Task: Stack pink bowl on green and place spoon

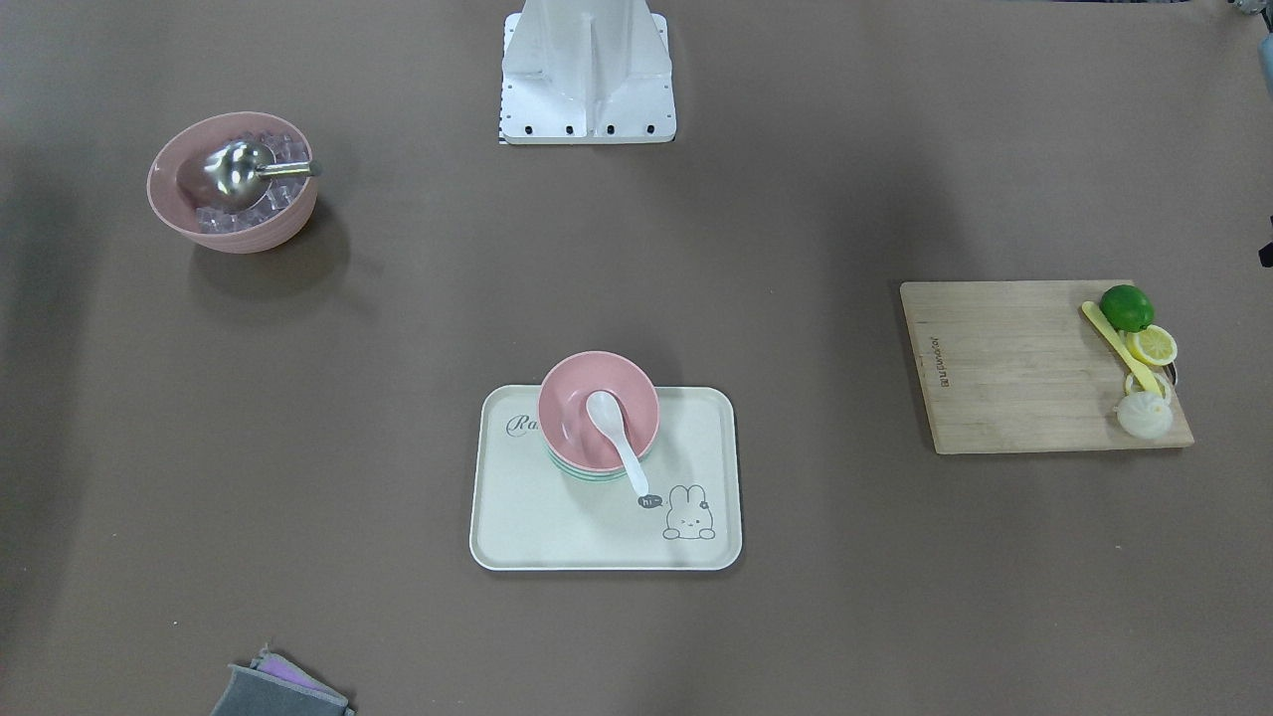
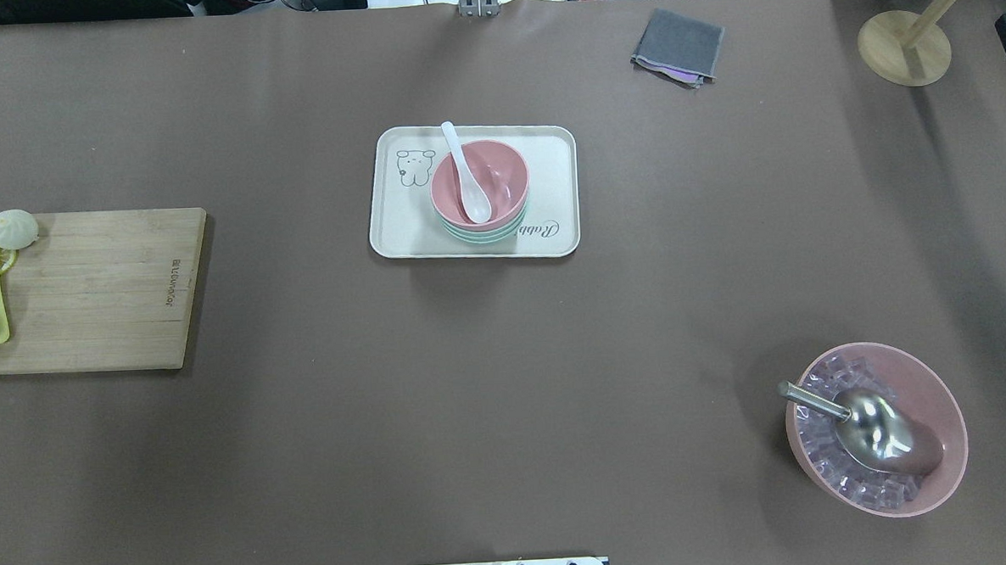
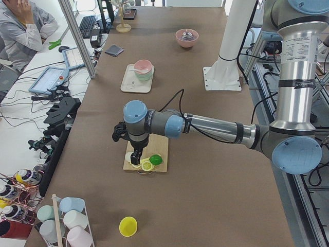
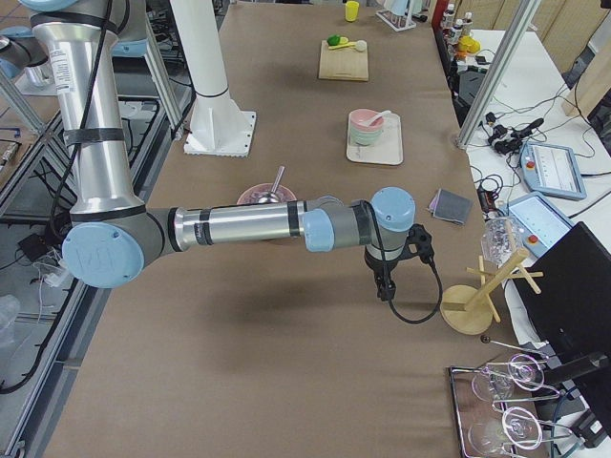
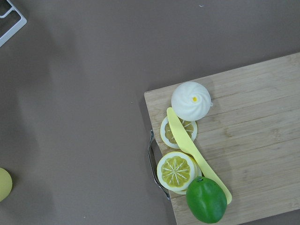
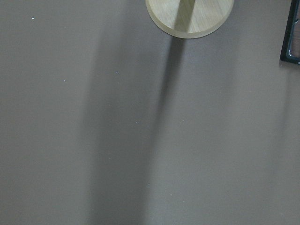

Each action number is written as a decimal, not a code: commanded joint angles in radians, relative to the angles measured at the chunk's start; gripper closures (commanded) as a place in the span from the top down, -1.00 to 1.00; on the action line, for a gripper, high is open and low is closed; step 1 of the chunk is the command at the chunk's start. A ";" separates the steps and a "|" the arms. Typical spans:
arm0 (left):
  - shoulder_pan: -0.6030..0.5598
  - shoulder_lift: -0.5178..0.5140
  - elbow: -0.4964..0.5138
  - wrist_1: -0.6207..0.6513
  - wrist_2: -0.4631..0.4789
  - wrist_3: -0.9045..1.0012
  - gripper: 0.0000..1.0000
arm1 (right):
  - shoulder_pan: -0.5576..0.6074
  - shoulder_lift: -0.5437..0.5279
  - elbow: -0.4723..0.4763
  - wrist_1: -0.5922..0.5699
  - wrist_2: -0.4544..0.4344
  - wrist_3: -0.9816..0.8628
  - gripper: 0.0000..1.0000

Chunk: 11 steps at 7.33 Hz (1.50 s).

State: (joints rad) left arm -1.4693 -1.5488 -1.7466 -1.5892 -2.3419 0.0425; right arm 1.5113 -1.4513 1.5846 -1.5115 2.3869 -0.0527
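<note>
Left: a rectangular wooden board [image 2: 104, 291]; the left gripper [image 3: 134, 156] hangs over its end, jaw state cannot be told. Centre: a smooth cream tray [image 2: 399, 228] carries the green bowl [image 2: 484, 237] with the glossy pink bowl [image 2: 498, 176] nested on it and 1 white spoon [image 2: 467, 174] inside, well apart from both grippers. Right: the right gripper [image 4: 385, 286] hangs near a round wooden stand [image 4: 465, 310], jaws wide open.

pink bowl [image 1: 572, 413] stacked on mint green bowl [image 2: 484, 237]; spoon [image 1: 621, 447] white. tray [image 1: 557, 527] cream, grey rabbit print [image 1: 689, 512]. tabletop [image 1: 845, 557] brown. ice bowl [image 1: 249, 239] pink, scoop [image 1: 234, 169] silver. board [image 1: 1004, 368] pale wood; lime [image 1: 1127, 307] green, lemon slice [image 1: 1153, 345] yellow, knife [image 1: 1119, 345] yellow, bun [image 1: 1144, 414] white. cloth [image 1: 278, 691] grey.
</note>
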 commanded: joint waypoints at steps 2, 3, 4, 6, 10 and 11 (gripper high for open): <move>0.003 -0.004 -0.007 0.000 0.004 -0.016 0.97 | 0.000 0.006 0.008 -0.001 -0.035 -0.001 1.00; 0.001 0.002 -0.013 -0.002 0.003 -0.015 0.97 | 0.000 0.017 0.008 -0.012 -0.064 0.004 1.00; 0.001 0.004 -0.011 0.000 0.003 -0.015 0.97 | -0.020 0.017 -0.006 -0.015 -0.086 0.020 1.00; 0.000 0.006 -0.014 -0.002 -0.004 -0.016 0.97 | -0.048 0.025 0.008 -0.047 -0.184 0.025 1.00; 0.003 0.004 -0.011 -0.002 0.000 -0.016 0.97 | -0.045 0.023 0.006 -0.065 -0.112 0.025 1.00; 0.003 0.004 -0.014 -0.002 0.000 -0.016 0.97 | -0.045 0.022 0.006 -0.065 -0.112 0.025 1.00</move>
State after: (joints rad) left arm -1.4667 -1.5446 -1.7586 -1.5907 -2.3424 0.0261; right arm 1.4662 -1.4283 1.5905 -1.5770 2.2725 -0.0276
